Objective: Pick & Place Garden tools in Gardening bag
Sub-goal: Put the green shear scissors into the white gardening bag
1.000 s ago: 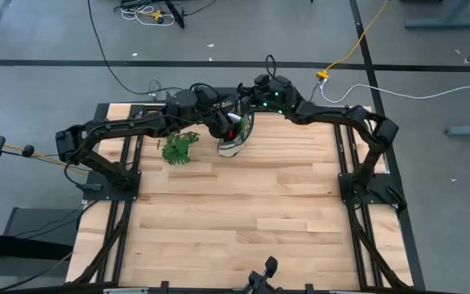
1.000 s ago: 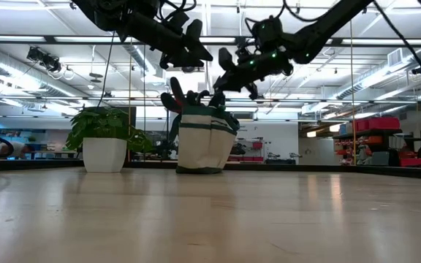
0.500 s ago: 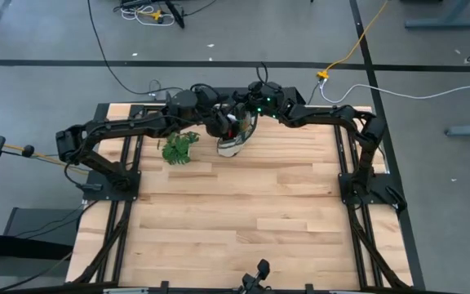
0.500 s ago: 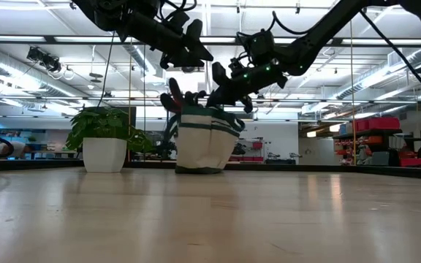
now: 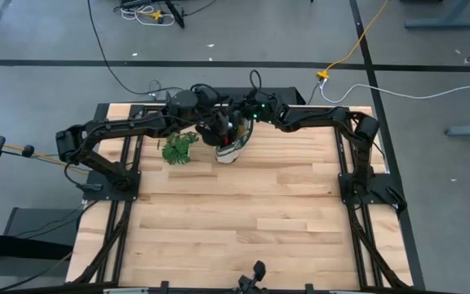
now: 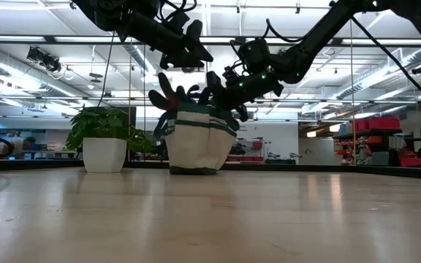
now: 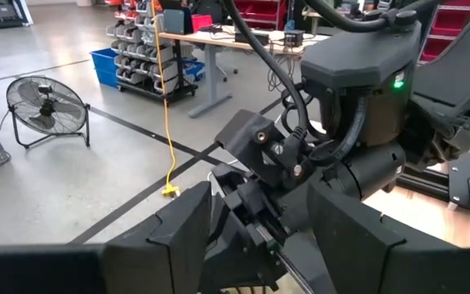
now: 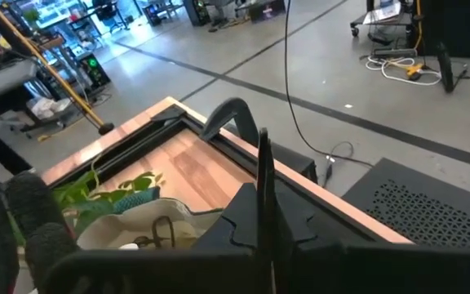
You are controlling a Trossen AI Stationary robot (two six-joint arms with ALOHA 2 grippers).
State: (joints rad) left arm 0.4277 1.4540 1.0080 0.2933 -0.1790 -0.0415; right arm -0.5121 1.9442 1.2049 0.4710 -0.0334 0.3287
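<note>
The beige gardening bag (image 6: 199,142) with dark green trim stands on its base at the table's far side (image 5: 229,150). Dark glove fingers (image 6: 168,91) stick up out of its top (image 8: 23,220). My right gripper (image 6: 218,93) is shut and slants down from the right onto the bag's top (image 8: 263,212). My left gripper (image 6: 192,45) hangs open above the bag, nothing between its fingers (image 7: 259,245); the right arm's wrist fills the view beyond them. The other garden tools do not show. My right gripper meets the bag's top at its right rim (image 6: 225,111) with shut fingers, slanting down from the table's right. Something thin and dark shows between the fingers. The gripper's own body hides the exact place of contact. The bag rests on the table, its top leaning left.
A leafy green plant (image 5: 179,149) in a white pot (image 6: 104,155) stands just left of the bag. The table's far edge (image 8: 186,122) runs close behind the bag. The wooden top toward the near edge (image 5: 235,220) is open room.
My right gripper has come down and toward the table's left onto the bag's top, staying shut. The bag has shifted a little toward the left, and its top with the glove fingers has leaned that way.
</note>
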